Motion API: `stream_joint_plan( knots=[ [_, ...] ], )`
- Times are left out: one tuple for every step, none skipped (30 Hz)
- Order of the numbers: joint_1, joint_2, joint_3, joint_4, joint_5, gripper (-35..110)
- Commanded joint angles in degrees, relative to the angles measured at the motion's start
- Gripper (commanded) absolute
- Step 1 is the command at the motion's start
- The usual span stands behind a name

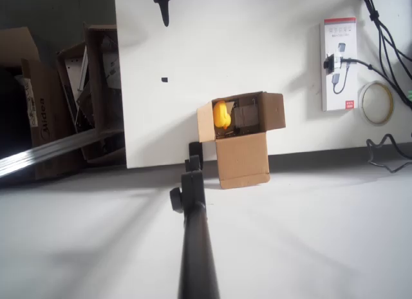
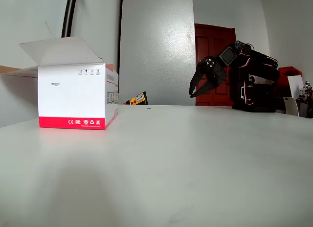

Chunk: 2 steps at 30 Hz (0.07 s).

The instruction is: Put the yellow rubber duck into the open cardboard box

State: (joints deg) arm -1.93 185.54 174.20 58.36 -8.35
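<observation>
yellow rubber duck: small, bright, rounded; inside open cardboard box.

The overhead view looks straight down from well above the white tabletop, taking in its near edge. The fixed view sits at the tabletop's level, facing across it, close beside a white-and-red printed carton; both views share that carton and the tabletop.

yellow rubber duck sits inside open cardboard box, tucked against left inner wall in overhead view. box small, white and red outside, flaps splayed out, dark inside, standing near white table's front edge. duck bright, rounded, tiny next to box.
</observation>
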Motion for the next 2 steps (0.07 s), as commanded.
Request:
stream_joint_plan(
  knots=[
    [0.09,0.35,0.79,-0.35,0.35,-1],
    [0.09,0.35,0.79,-0.35,0.35,-1]
  ],
)
